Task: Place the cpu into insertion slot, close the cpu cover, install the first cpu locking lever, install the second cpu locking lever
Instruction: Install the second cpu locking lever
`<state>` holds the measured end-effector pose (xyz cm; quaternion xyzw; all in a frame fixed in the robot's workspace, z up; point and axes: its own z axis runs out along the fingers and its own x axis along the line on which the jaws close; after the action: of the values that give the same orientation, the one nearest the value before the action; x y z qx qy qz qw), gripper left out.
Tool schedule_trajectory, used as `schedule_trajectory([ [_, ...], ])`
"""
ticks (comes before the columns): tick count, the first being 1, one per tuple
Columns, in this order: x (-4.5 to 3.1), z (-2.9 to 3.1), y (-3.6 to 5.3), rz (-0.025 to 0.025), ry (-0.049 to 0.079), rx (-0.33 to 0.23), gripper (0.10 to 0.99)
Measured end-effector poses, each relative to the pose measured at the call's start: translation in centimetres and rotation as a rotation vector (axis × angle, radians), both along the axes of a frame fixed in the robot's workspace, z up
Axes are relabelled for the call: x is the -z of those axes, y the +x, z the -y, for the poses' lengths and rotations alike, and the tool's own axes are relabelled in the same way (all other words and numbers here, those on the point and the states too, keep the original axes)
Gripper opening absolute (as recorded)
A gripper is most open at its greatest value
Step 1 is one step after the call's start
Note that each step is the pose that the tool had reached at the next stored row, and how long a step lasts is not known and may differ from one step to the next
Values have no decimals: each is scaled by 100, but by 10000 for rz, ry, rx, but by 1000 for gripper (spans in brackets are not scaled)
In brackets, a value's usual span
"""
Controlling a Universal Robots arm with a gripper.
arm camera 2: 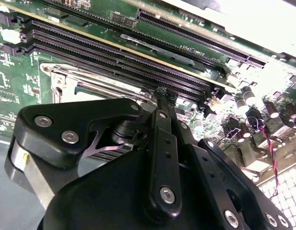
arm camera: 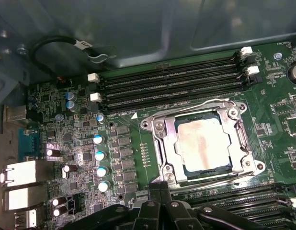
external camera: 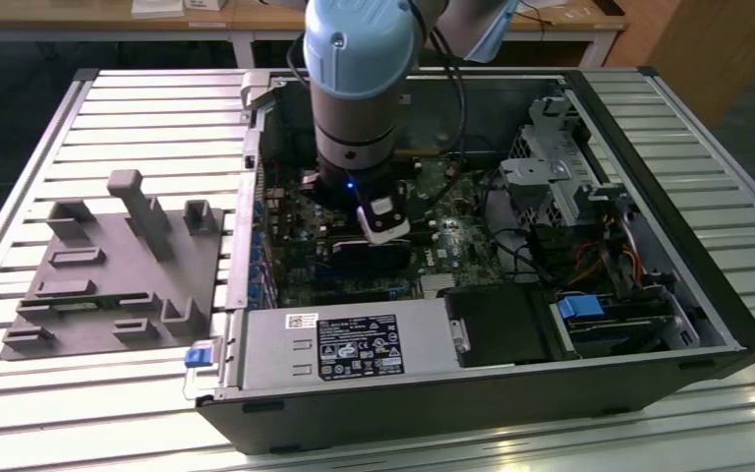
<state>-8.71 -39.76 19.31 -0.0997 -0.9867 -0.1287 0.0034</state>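
Open black computer case (external camera: 692, 324) lies on the slatted metal counter (external camera: 102, 128). Grey moulded fixture tray (external camera: 115, 270) sits well apart from the gripper, outside the case. Labelled silver power supply box (external camera: 338, 346) near it. Black memory slots (arm camera: 172, 84) just beyond it.

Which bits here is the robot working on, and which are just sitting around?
For the job:
cpu, seated in the insertion slot
cpu cover, closed over it
gripper, beside the socket

Just there:
memory slots
grey fixture
power supply

cpu (arm camera: 204, 144) in insertion slot (arm camera: 163, 152), cpu cover (arm camera: 200, 107) over it
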Motion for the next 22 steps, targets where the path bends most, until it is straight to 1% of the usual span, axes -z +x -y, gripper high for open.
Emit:
schedule_trajectory([
  [16,37,-10,-36,0,-5,0,102],
  [22,43,-15,-37,6,0,1,102],
])
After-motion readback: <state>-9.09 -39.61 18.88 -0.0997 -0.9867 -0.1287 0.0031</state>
